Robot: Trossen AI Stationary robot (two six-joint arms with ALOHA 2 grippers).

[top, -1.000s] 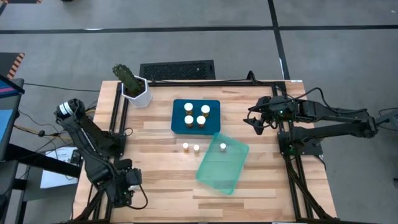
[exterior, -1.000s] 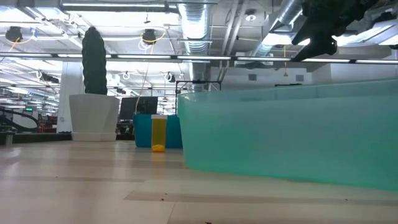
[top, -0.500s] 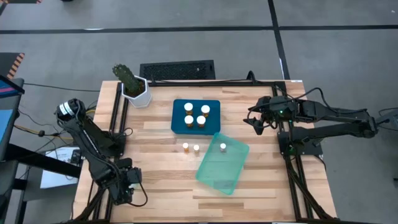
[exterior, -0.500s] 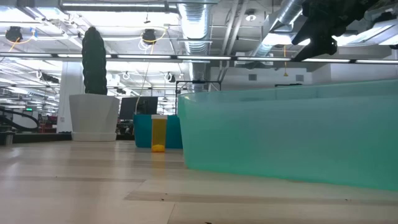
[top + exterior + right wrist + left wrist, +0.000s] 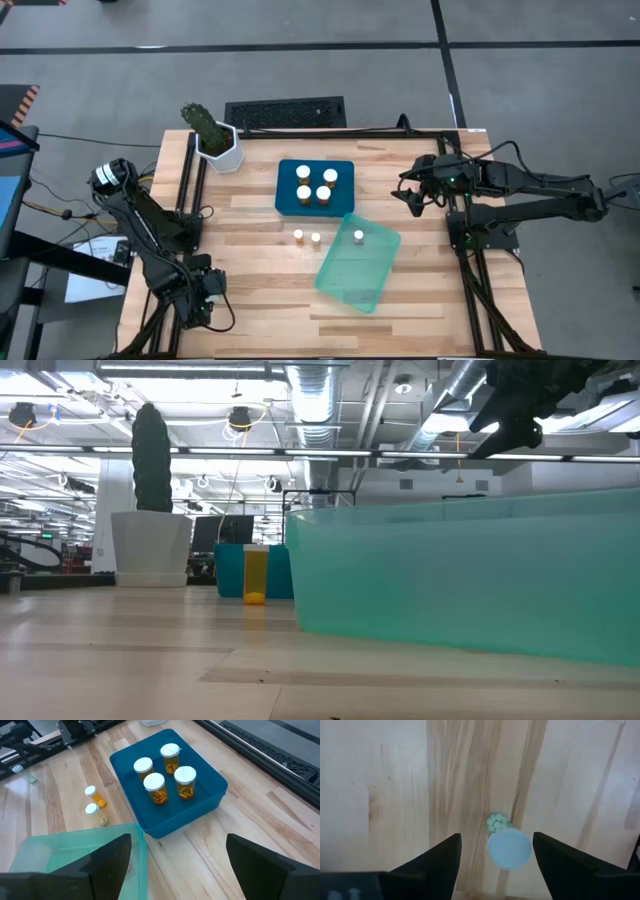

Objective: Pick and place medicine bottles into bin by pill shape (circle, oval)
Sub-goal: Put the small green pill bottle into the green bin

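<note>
Inside the blue rectangular plastic bin [image 5: 315, 187] you have four amber white-capped bottles [image 5: 303, 193]; beside it, two slim bottles [image 5: 298, 236] wait, a third [image 5: 358, 236] in the teal translucent bin [image 5: 352, 268]. Both grippers [image 5: 412, 196] [image 5: 495, 865] spread, empty.

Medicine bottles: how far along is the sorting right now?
Done: four amber bottles in the blue bin, one pale bottle in the teal bin. In hand: left pincer open astride another bottle. Left: two loose bottles on the table. Right pincer waits open.
</note>
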